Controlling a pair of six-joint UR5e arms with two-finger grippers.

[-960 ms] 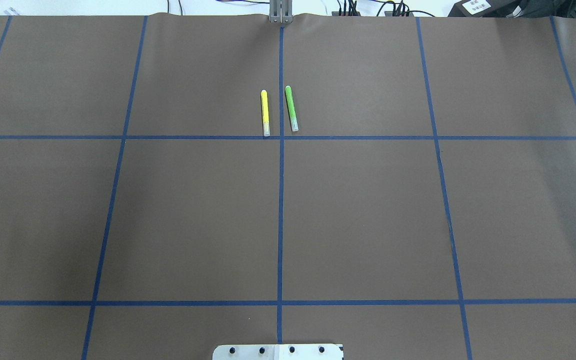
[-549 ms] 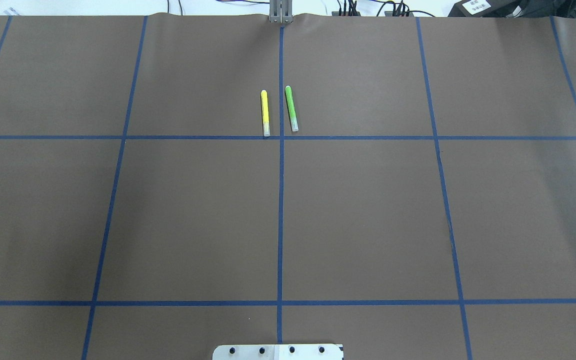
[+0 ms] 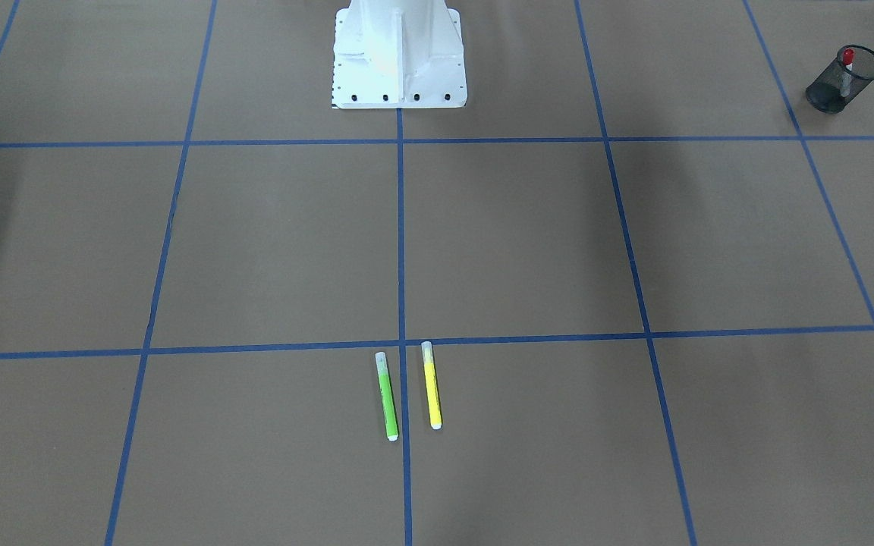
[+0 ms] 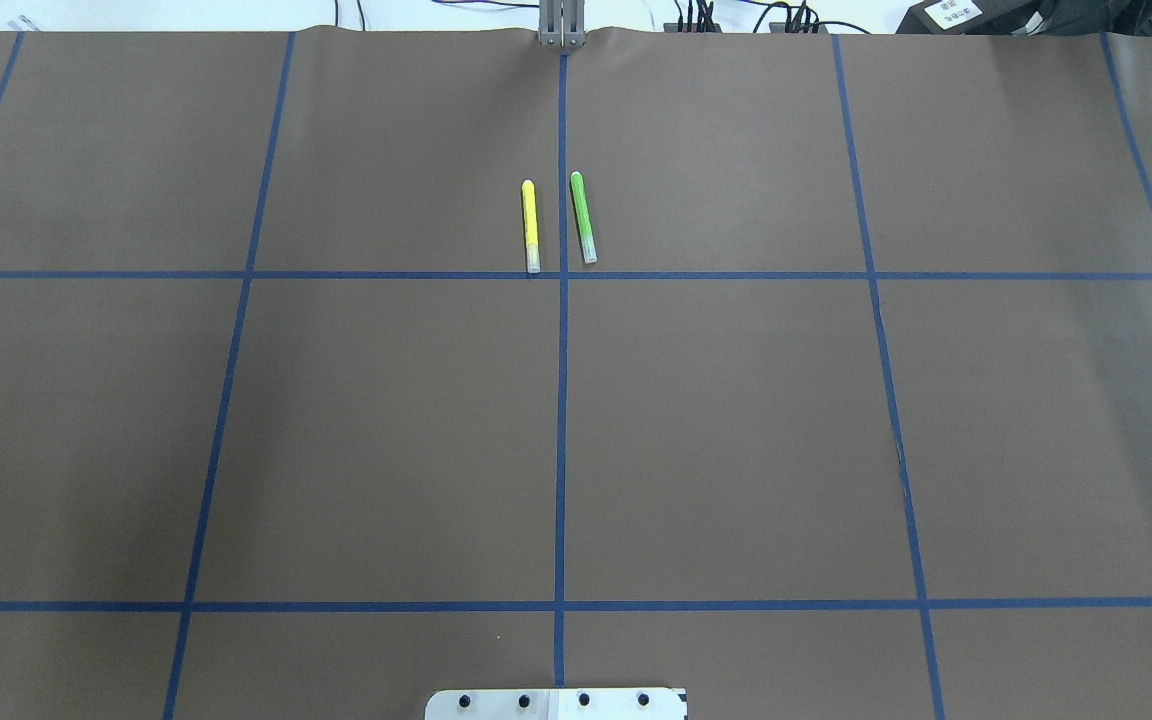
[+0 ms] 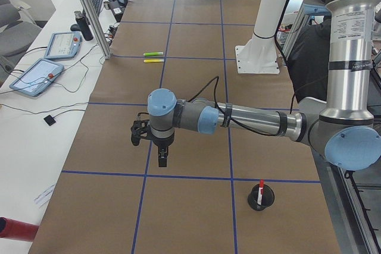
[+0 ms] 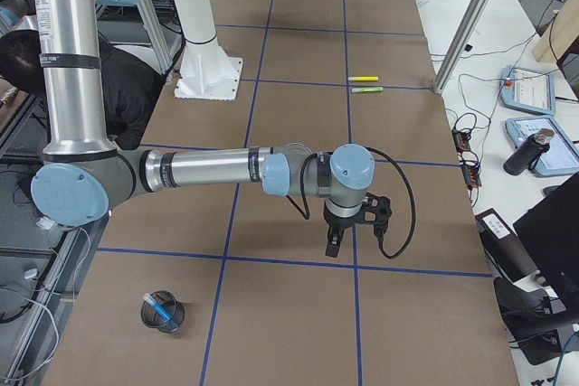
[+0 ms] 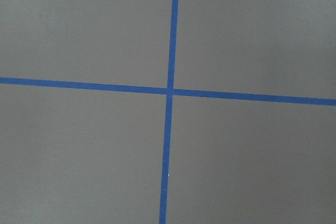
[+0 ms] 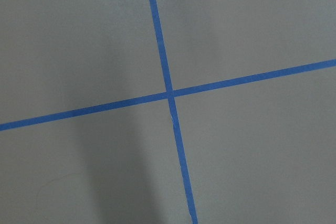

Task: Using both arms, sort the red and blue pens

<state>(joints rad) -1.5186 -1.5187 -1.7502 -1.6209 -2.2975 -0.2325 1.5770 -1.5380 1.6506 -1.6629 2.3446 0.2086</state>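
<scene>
Spotting left hand only in the left side view, hanging low above the table; cannot tell if fingers apart or together. Same for right hand, caught only from the right side, pointing down above the table, state not readable. Getting just blue tape crossings from both wrist views, no pen under either hand.

Moving outward: finding red pen standing in a black mesh cup at the 1 o'clock corner of the front-facing view, on the left arm's side, at roughly 4 o'clock of left hand in the left side view. Finding blue pen leaning inside a second mesh cup at about 8 o'clock of right hand in the right side view. Judging both pens sorted, one per cup; probably only the retreat left.

Risks: sweeping an arm low on the way back and clipping a cup, tipping it and spilling its pen; judging the cups light and open-topped. Also mistaking green marker or yellow marker for task pens and grabbing one. Locating those two side by side, flanking the centre tape line, at 12 o'clock from the robot base, well apart from both hands. Seeing nothing else between hands and cups. Noting tablets at 10 o'clock of left hand, off to the side.
</scene>
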